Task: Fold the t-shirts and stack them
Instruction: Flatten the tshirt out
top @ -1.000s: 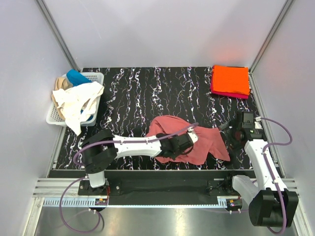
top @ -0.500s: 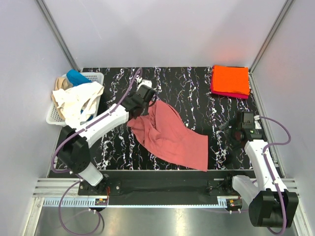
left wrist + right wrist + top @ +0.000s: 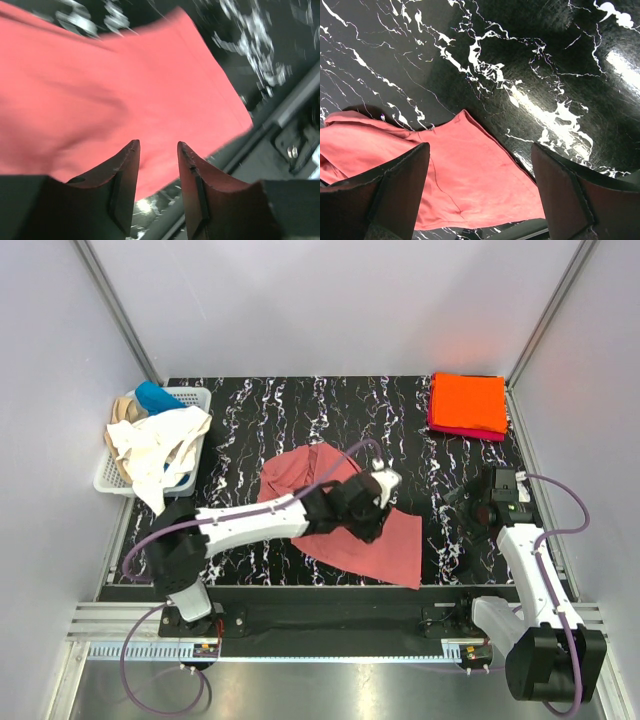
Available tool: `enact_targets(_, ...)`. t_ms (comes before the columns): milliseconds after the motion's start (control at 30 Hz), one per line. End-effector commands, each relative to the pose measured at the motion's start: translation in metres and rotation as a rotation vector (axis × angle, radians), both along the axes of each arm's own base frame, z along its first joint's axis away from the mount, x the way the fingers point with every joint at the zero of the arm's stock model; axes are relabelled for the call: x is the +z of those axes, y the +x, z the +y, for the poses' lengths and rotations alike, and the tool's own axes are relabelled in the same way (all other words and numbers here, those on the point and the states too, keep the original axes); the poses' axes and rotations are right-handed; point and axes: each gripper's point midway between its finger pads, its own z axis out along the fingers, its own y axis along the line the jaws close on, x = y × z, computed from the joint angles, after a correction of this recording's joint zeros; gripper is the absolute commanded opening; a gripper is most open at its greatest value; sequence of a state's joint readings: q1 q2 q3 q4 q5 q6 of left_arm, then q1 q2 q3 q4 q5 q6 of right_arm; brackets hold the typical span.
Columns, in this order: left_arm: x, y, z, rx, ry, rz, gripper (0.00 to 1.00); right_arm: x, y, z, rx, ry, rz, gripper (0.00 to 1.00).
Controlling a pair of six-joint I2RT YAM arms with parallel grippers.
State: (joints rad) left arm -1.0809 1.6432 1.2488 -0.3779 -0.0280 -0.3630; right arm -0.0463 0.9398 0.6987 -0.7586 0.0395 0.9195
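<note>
A dusty salmon-pink t-shirt [image 3: 395, 552] lies spread on the black marbled table [image 3: 240, 440], mid-front. My left gripper [image 3: 372, 520] hovers over its right part, open and empty; in the left wrist view the gripper [image 3: 157, 147] has bare fingers above the shirt [image 3: 125, 75] near its corner. My right gripper [image 3: 462, 502] is open and empty, right of the shirt; in the right wrist view the gripper [image 3: 480, 147] is above the shirt's [image 3: 470, 175] edge. A folded orange t-shirt [image 3: 468, 400] lies on a magenta one [image 3: 448, 429] at the back right.
A white lattice basket [image 3: 192, 397] stands at the back left, holding a cream-white t-shirt [image 3: 160, 445] that hangs over its rim, a tan one [image 3: 124, 410] and a blue one [image 3: 155, 397]. The table's front rail [image 3: 295, 107] runs close to the shirt's near corner.
My left arm carried the pink shirt's end to the back left, let it go there, and swung back right over the shirt, which now lies spread out. The right arm stayed put.
</note>
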Motion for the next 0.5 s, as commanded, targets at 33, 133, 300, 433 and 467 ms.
enact_targets(33, -0.010, -0.046, -0.040, -0.216, -0.053, -0.001, 0.46, 0.003, 0.006, -0.002, 0.020, -0.018, -0.027, 0.88)
enact_targets(133, -0.022, -0.067, -0.056, -0.301, -0.028, -0.064, 0.51, 0.003, 0.009, -0.007, 0.007, -0.044, -0.032, 0.89)
enact_targets(300, -0.050, -0.084, -0.070, -0.345, 0.081, -0.114, 0.53, 0.008, 0.016, -0.005, 0.022, -0.033, -0.031, 0.89)
enact_targets(433, -0.058, -0.083, -0.058, -0.330, 0.112, -0.112, 0.54, -0.001, 0.012, 0.002, 0.043, 0.003, -0.016, 0.87)
enact_targets(467, -0.059, -0.085, -0.059, -0.343, 0.116, -0.122, 0.54, -0.006, 0.009, 0.002, 0.040, 0.001, -0.006, 0.87)
